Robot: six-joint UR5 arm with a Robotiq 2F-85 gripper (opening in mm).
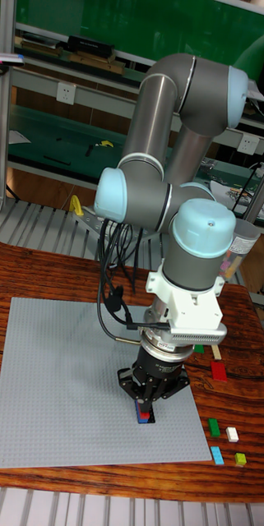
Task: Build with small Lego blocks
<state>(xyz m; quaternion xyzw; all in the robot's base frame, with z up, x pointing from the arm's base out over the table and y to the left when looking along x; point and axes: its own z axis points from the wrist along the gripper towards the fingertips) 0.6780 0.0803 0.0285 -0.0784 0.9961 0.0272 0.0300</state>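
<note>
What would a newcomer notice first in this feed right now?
The big grey UR5 arm with pale blue joint caps fills the middle of the view, bent down over the table. Its gripper is pressed low onto the grey baseplate, near its right front edge, with a small red and blue block at its fingertips. Loose coloured bricks lie on the wooden table right of the plate.
</note>
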